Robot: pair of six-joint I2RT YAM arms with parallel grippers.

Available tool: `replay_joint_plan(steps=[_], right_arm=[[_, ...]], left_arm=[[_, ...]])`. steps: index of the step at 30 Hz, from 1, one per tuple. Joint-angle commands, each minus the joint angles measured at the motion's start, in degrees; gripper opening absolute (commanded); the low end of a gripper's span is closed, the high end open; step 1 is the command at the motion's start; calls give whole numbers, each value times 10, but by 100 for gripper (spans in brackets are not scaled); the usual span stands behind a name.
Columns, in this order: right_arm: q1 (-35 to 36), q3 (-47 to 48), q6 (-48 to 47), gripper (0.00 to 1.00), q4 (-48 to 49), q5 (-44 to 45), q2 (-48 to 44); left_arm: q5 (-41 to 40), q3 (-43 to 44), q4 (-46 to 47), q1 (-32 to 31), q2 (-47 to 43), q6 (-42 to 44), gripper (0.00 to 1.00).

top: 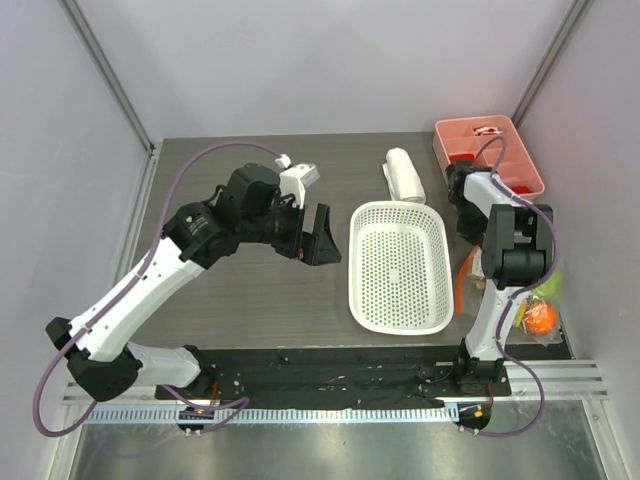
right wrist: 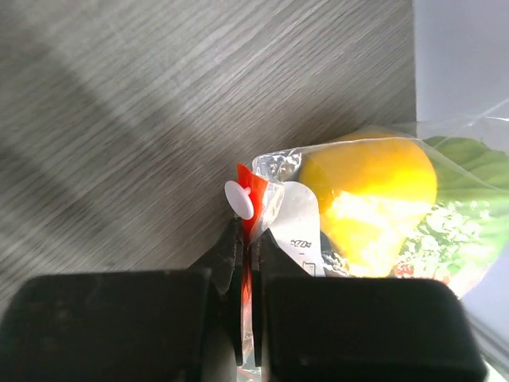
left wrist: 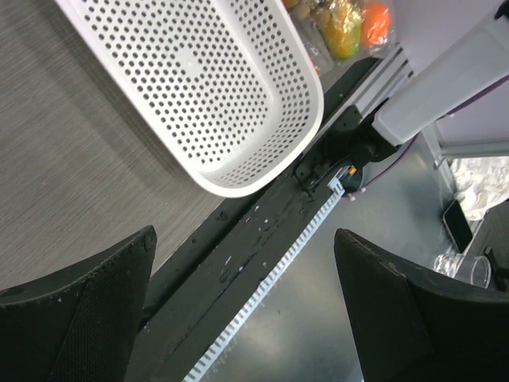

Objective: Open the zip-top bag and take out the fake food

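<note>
The zip-top bag (right wrist: pixel 318 215) lies at the table's right edge, right of the basket, clear plastic with an orange-red zip strip (right wrist: pixel 248 187) and a white slider tab (right wrist: pixel 238 199). Inside it show a yellow lemon (right wrist: pixel 370 187), something green (right wrist: pixel 469 159) and an orange (top: pixel 540 316). My right gripper (right wrist: pixel 248 239) is shut on the zip strip just behind the slider. In the top view the right wrist (top: pixel 478 268) covers that grip, but the strip (top: pixel 459 285) and the food in the bag show. My left gripper (top: pixel 322 238) is open and empty, left of the basket. The bag's fruits also show in the left wrist view (left wrist: pixel 342 24).
A white perforated basket (top: pixel 400 262) stands mid-table between the arms. A pink compartment tray (top: pixel 488 150) sits at the back right, and a white roll (top: pixel 404 175) lies behind the basket. The right wall is close beside the bag.
</note>
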Motion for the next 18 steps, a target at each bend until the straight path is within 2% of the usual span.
replay_joint_plan(steps=[1,5,8,12,14,17,18], right_arm=[[-2,75,39,1,-56,-18,-66],[-18,117,74,1,-108,-50,-125],[-22,127,93,1,-129,-54,-164],[-36,90,98,1,-139,-54,-223],[-48,82,91,1,-153,-55,-240],[-71,98,76,1,-146,-68,-270],[-77,107,74,1,-148,-75,-270]], left_arm=[[37,-16,98,2,13,-29,91],[51,-43,203,-3,41,-54,86],[34,-44,290,-38,81,-55,85],[-3,-47,445,-108,169,-85,96],[-45,-37,514,-129,212,-89,96],[-67,59,505,-168,309,-60,95],[-101,88,496,-178,333,-24,94]])
